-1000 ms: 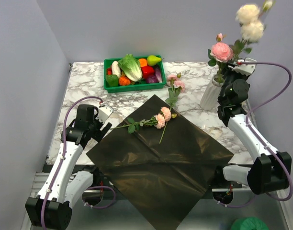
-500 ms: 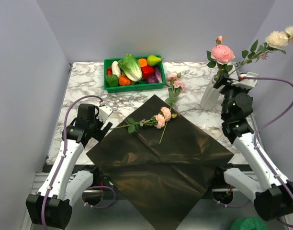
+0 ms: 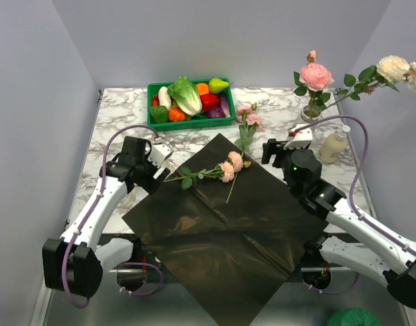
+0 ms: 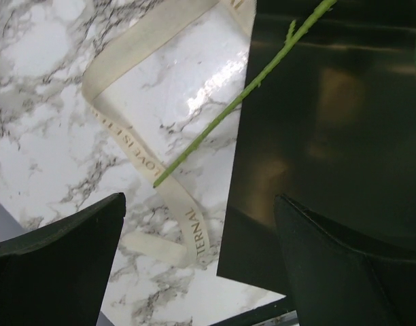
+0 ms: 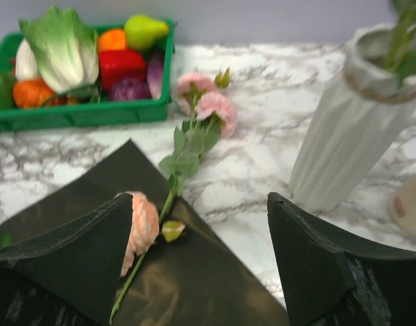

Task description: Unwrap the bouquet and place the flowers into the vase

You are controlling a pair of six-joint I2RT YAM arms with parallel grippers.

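Pink flowers point(image 3: 232, 166) on dark paper point(image 3: 228, 234)

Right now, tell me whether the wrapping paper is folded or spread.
Spread: the wrapping paper lies flat, an open square, a pink flower on it.

1. A white, grey-veined marble desk point(image 3: 119, 112) carries the things.
2. A green tray point(image 3: 191, 123) sits at the desk's far side, left of middle, filled with toy produce.
3. A lettuce point(image 3: 185, 95) lies in the middle of the tray, with a white vegetable point(image 3: 165, 97) just to its left.
4. A yellow-green pear point(image 3: 218, 84) fills the far right corner, with an orange piece point(image 3: 203, 88) beside it.
5. A red pepper point(image 3: 209, 101) lies right of the lettuce, and a purple piece point(image 3: 222, 106) lies against the right wall.
6. A green pepper point(image 3: 159, 113) and a round orange piece point(image 3: 177, 114) lie at the near left.
7. A beige, white-capped bottle point(image 3: 334, 145) stands near the desk's right edge, well apart from the tray.
8. A green lump point(image 3: 354, 317) shows below the desk's near right corner, cut off by the picture's edge.
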